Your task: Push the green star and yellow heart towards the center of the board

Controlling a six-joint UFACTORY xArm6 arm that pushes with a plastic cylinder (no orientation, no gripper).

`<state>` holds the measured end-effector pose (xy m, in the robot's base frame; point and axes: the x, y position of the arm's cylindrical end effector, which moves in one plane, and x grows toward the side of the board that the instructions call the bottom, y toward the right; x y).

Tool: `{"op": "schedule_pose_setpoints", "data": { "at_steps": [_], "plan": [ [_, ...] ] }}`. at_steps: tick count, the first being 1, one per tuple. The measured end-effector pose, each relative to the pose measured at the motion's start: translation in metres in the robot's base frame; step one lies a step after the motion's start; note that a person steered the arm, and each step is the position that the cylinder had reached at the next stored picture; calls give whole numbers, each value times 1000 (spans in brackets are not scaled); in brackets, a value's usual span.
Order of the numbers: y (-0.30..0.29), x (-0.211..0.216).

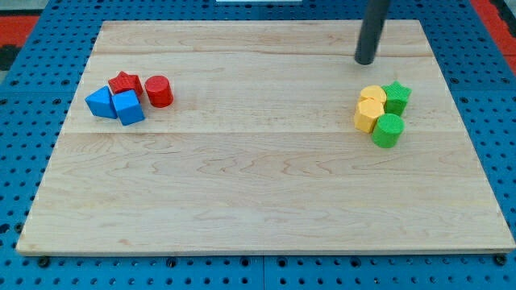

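Wooden board is carrying, far left of the green star, a red star, a red cylinder and two blue blocks. Yellow heart is touching the star's left side; a yellow hexagon and a green cylinder are crowding below. Light, rigid and likely slippery, they need pushing from the right. My tip, a bare rod with no claw to report, is hovering above-left.

Rod upright, my tip down at view's upper right (touching nothing).
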<state>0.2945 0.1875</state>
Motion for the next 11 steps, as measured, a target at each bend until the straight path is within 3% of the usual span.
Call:
{"op": "schedule_pose_setpoints", "data": {
  "at_steps": [3, 4, 6, 7, 8, 10, 11],
  "plan": [
    [27, 0],
    [155, 0],
    [147, 3],
    [156, 40],
    [105, 89],
    [-28, 90],
    [-86, 71]
  ]
}}
